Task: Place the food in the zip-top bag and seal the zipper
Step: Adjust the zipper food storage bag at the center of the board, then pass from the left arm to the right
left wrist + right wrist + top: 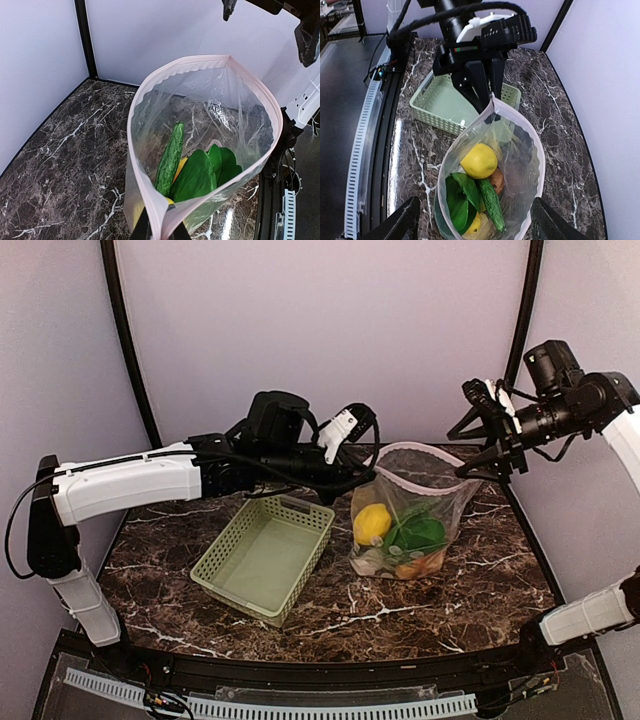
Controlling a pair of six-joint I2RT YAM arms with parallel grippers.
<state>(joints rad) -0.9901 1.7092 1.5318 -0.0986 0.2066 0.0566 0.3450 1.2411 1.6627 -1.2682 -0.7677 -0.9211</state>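
Note:
The clear zip-top bag (412, 508) stands on the table with its mouth wide open. Its pinkish-white zipper strip (176, 65) rings the mouth. My left gripper (160, 229) is shut on the zipper's near corner, as the top view (362, 477) also shows. Inside the bag lie a yellow lemon (479, 161), a dark green cucumber (491, 202), a brown potato (497, 181) and green bok choy leaves (460, 200). My right gripper (475, 212) is open wide and empty, above the bag's other end (487, 435), not touching it.
The pale green lattice basket (262, 555) sits empty left of the bag, under my left arm. The enclosure's walls and black posts stand close behind. The marble table (480, 580) ends at a black rail in front.

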